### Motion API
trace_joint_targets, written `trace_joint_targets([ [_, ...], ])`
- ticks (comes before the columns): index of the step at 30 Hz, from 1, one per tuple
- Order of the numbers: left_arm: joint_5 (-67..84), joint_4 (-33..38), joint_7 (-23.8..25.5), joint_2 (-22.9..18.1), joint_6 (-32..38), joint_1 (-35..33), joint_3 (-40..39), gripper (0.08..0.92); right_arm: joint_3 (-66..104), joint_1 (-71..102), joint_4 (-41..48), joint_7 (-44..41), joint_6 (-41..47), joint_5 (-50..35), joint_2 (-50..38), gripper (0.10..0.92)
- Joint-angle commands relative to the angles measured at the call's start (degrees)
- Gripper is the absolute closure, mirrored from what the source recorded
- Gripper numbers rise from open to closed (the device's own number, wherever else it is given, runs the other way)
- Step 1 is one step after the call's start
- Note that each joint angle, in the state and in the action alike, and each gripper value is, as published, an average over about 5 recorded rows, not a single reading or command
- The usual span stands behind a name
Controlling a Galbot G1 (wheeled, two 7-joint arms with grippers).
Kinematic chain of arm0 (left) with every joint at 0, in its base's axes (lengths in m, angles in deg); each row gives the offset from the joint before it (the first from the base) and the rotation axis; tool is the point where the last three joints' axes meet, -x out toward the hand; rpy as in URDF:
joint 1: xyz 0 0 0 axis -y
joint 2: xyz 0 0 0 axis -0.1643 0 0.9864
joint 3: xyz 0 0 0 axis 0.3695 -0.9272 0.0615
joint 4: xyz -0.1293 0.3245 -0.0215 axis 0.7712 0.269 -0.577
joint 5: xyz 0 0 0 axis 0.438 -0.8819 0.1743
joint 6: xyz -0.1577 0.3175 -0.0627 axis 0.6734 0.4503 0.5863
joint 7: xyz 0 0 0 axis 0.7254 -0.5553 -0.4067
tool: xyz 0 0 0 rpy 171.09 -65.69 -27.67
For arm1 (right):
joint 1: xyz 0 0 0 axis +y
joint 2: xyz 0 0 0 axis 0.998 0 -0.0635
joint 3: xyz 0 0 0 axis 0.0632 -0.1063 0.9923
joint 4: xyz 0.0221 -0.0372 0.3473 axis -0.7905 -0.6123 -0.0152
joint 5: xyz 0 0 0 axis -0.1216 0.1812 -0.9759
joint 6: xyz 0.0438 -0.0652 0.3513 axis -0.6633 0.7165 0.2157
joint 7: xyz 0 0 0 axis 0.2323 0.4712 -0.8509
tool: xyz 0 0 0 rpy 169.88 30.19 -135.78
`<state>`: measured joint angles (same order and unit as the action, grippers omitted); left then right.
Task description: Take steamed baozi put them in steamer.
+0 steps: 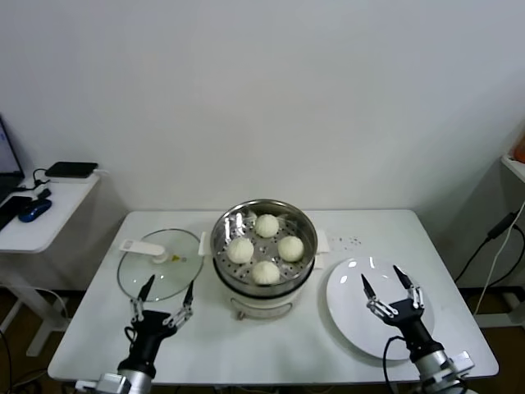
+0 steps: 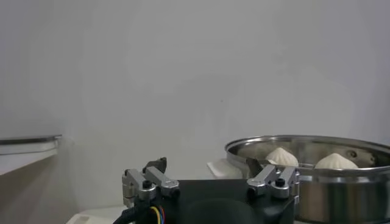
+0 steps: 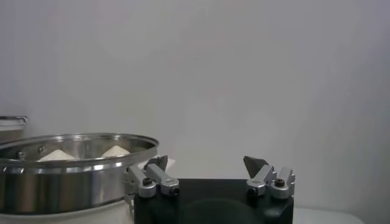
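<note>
1. On the white table (image 1: 98, 336) stands the steamer (image 1: 264, 287), a shiny metal pot on a white base, near the middle of the table.
2. Inside the steamer lie all four steamed baozi (image 1: 266, 225), round and cream-white, on the tray with little holes. One is at the back, one at the front, one on each side. They sit close together but apart.
3. Left of the steamer lies a flat glass lid (image 1: 160, 271) with a white handle. It is just beside the pot.
4. Right of the steamer lies a big white plate (image 1: 353, 320). No bun is on it.
5. The left gripper (image 1: 165, 292) hangs over the near edge of the glass lid. Its two fingers stand wide apart and hold nothing.
6. The right gripper (image 1: 383, 281) hangs over the white plate. Its two fingers stand wide apart too, and hold nothing.
7. From the left wrist view, the left gripper's fingers (image 2: 156, 165) point at the wall, and the steamer's rim shows to one side with two bun tops peeking over it.
8. From the right wrist view, the right gripper's fingers (image 3: 255, 165) are spread open, and the steamer shows to the side with two bun tops inside.
9. Far off at the left stands a small white desk (image 1: 45, 215) with dark things on it.
</note>
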<state>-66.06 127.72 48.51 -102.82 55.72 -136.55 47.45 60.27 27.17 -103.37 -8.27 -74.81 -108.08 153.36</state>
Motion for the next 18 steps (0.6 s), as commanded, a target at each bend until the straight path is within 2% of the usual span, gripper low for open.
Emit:
trace_joint_targets([
  [1, 0.09, -0.01, 0.01, 0.09, -0.04, 0.10, 0.01, 0.177, -0.05, -0.07, 0.18, -0.57, 0.11, 0.02, 0.12, 0.203],
  [18, 0.23, -0.34, 0.06, 0.17, 0.04, 0.31, 0.19, 0.177, -0.15, -0.29, 0.24, -0.57, -0.02, 0.67, 0.47, 0.203],
])
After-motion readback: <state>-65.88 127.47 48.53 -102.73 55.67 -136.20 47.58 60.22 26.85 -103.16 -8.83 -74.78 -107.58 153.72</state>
